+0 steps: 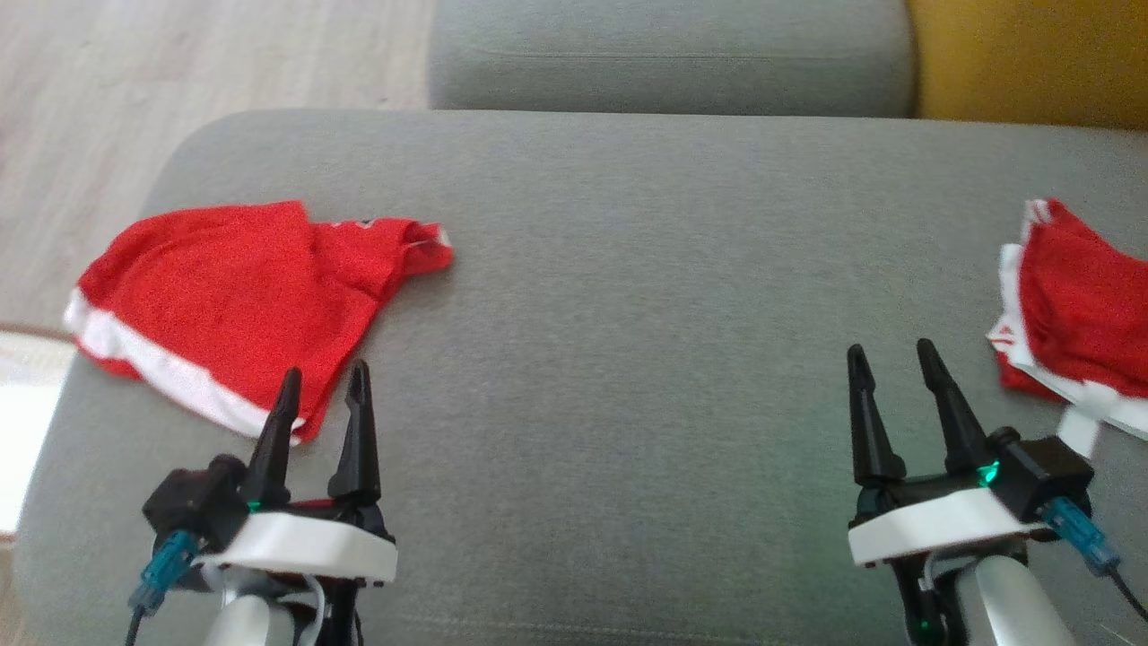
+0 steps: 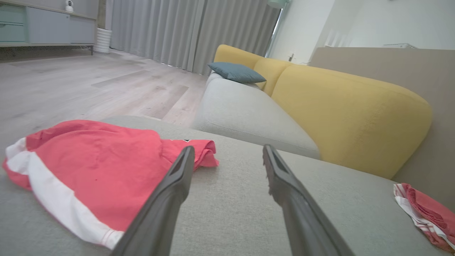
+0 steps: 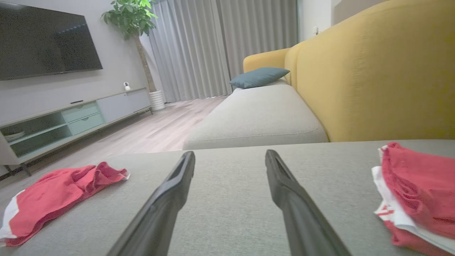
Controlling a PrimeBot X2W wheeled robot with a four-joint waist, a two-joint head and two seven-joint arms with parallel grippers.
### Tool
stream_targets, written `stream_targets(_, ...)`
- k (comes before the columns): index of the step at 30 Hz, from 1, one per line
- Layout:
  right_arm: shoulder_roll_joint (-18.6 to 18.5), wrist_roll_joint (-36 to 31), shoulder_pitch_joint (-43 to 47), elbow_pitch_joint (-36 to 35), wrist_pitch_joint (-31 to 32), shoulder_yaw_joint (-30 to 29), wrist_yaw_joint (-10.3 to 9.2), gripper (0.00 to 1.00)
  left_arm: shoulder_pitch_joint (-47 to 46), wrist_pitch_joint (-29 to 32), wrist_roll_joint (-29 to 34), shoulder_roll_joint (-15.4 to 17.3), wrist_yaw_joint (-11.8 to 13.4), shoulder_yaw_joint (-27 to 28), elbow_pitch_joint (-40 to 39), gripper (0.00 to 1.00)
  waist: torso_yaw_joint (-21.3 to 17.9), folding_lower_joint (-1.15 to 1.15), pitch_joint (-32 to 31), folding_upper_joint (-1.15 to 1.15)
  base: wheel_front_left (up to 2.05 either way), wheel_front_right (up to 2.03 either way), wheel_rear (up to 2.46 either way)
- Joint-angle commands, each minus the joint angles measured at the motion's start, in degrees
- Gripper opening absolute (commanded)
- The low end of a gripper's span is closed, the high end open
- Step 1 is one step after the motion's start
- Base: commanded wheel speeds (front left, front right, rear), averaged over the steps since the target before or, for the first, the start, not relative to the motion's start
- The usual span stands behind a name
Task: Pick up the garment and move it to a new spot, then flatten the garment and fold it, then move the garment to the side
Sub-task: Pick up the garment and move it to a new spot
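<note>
A loose red garment (image 1: pixel 224 278) with a white hem band lies rumpled on the left part of the grey sofa cushion (image 1: pixel 646 269). It lies at the left in the left wrist view (image 2: pixel 89 160) and at the far left in the right wrist view (image 3: pixel 53 192). My left gripper (image 1: pixel 325 370) hovers open just at the garment's near edge, with nothing between its fingers (image 2: pixel 228 148). My right gripper (image 1: pixel 890 347) is open and empty over bare cushion (image 3: pixel 229 153). To its right lies a second red and white garment (image 1: pixel 1085 305), bunched in layers (image 3: pixel 416 185).
A second grey seat cushion (image 1: pixel 673 54) lies beyond the first one, with a yellow backrest (image 1: pixel 1031 63) on the right. Wooden floor (image 1: pixel 134 81) lies past the cushion's left edge. A blue pillow (image 3: pixel 259 76), a TV unit (image 3: pixel 71 117) and curtains stand farther off.
</note>
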Motion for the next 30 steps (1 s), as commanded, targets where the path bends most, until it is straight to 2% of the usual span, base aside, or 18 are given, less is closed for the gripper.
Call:
stream_targets(1,-0.1,0.4,-1.6,-1.6,-0.6,1.6,0.19,1.0,-3.4,-0.3,0.5,0.5,0.1,2.2,-2.1,1.0,2.0,0.0,0.1,0.0,0.0,0.0,0.0)
stream_targets(10,-0.1,1.0,-1.7,-1.0,-0.6,3.9,0.19,1.0,-3.0,-0.3,0.9,0.5,-0.1,3.9,-1.9,1.0,10.2,0.0,-0.2,0.0,0.0,0.0,0.0)
stream_targets(17,-0.1,1.9,-1.8,-0.4,-0.6,5.2,0.19,1.0,-2.4,-0.3,1.5,0.5,-0.2,4.8,-1.8,1.0,15.2,0.0,-0.7,0.0,0.0,0.0,0.0)
stream_targets(23,-0.1,2.7,-1.6,0.0,-0.6,6.0,0.19,1.0,-2.0,-0.3,2.0,0.5,-0.1,6.0,-1.8,1.0,17.6,0.0,-1.4,0.0,0.0,0.0,0.0)
stream_targets(30,-0.1,2.8,-1.6,-0.1,-0.6,6.5,0.19,1.0,-2.0,-0.3,1.8,0.5,-0.1,7.7,-2.2,1.0,18.0,0.0,-0.7,0.0,0.0,0.0,0.0)
